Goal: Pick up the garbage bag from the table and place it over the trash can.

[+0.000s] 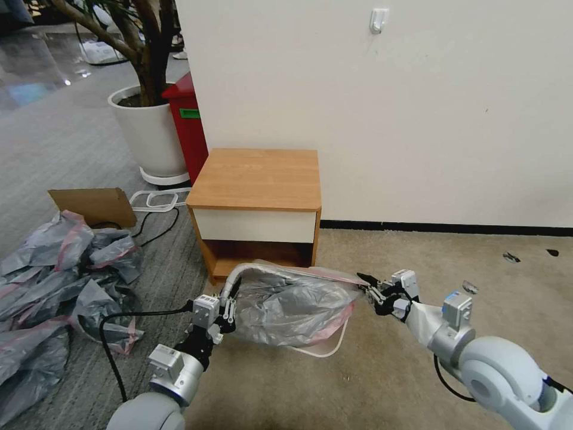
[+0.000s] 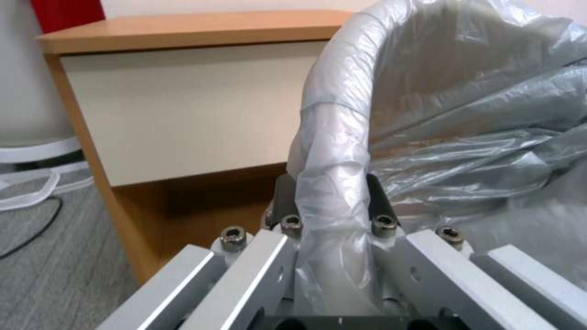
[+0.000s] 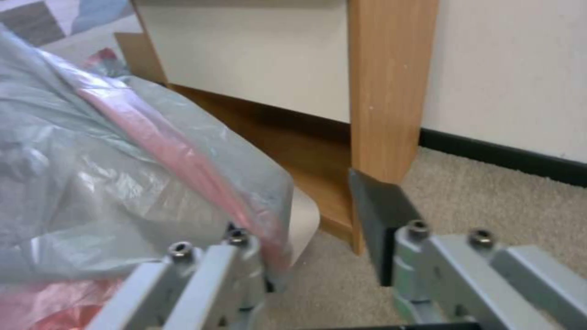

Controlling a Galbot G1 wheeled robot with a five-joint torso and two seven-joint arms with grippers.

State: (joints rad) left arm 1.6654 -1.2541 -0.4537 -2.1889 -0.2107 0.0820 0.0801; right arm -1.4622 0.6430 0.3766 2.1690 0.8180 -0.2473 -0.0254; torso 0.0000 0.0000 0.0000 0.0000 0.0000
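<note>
Below the table (image 1: 256, 179), on beige carpet, the bin (image 1: 334, 346) stands with the bag (image 1: 286, 310) draped over its top; one cream rim corner shows under the bag's near edge. Head view: left gripper (image 1: 225, 310) at the bag's left end, right gripper (image 1: 371, 291) at its right end, both at rim height. Left wrist view adds what the head view cannot resolve: the left jaws stand either side of the rolled rim, which is wrapped in bag film (image 2: 336, 151), and are clamped on that covered rim. Right wrist view: right jaws released, one dark finger (image 3: 379, 215) standing free beside the table leg (image 3: 385, 91), the other side lying against the bag's pink band (image 3: 183, 151); whether it touches the film cannot be told. Same view shows a patch of bare cream bin wall (image 3: 304, 220) below the film. Counts: one bag on the bin, one bin, one table, two grippers. Heap of bags (image 1: 59, 280) lies on grey carpet to the left, well apart. Materials: bag is thin, translucent grey, creased and glossy, pink-red band along the edge; bin is smooth plastic with rounded corners; table has a wood-grain top, a flat white drawer front, and an open shelf gap beneath.
</note>
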